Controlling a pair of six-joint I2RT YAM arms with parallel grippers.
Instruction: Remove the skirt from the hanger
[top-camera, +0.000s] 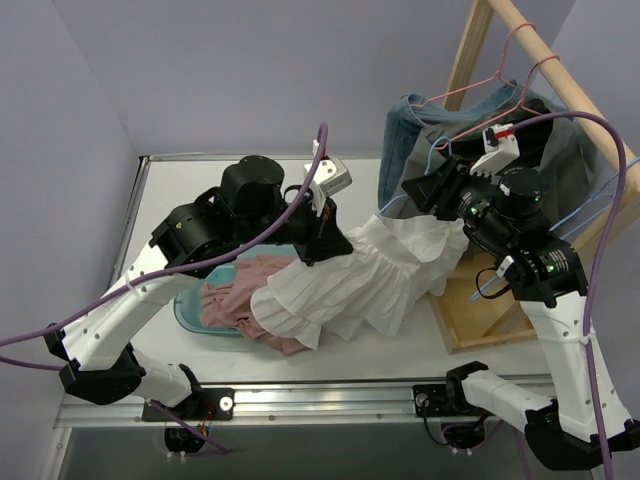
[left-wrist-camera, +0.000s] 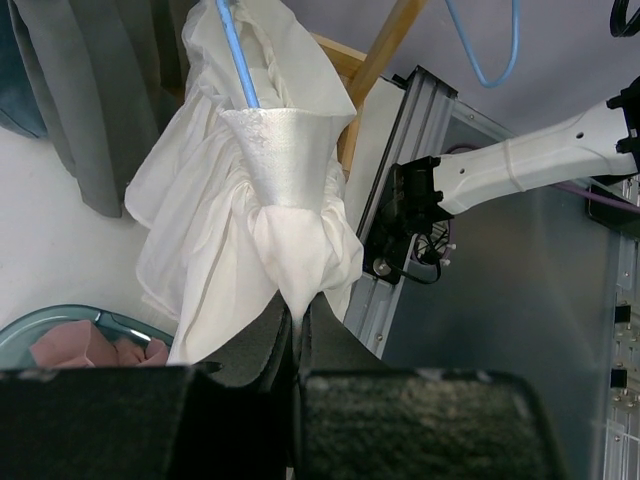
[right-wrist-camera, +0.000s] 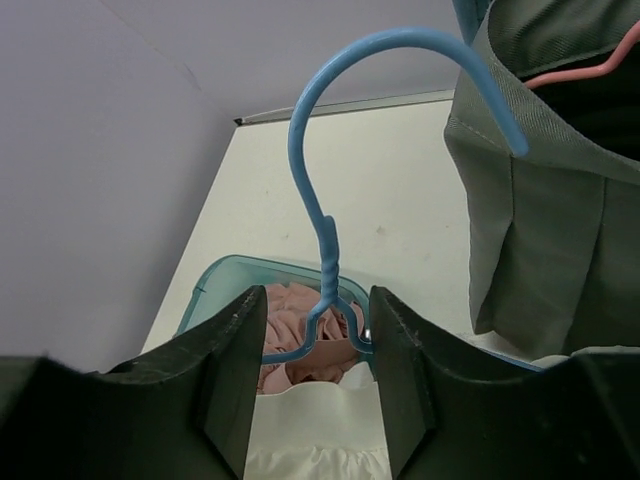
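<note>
The white ruffled skirt stretches between the two grippers over the table. My left gripper is shut on a bunched fold of it, seen pinched between the jaws in the left wrist view, where the skirt hangs on the blue hanger. My right gripper is closing on the blue hanger, its jaws still apart around the hanger's shoulders just below the twisted neck. The hook is free in the air. The skirt's waistband shows below the jaws.
A teal bin holding pink clothing sits under the skirt's left end. A wooden rack at the right carries a grey skirt and denim on pink hangers; its base lies on the table.
</note>
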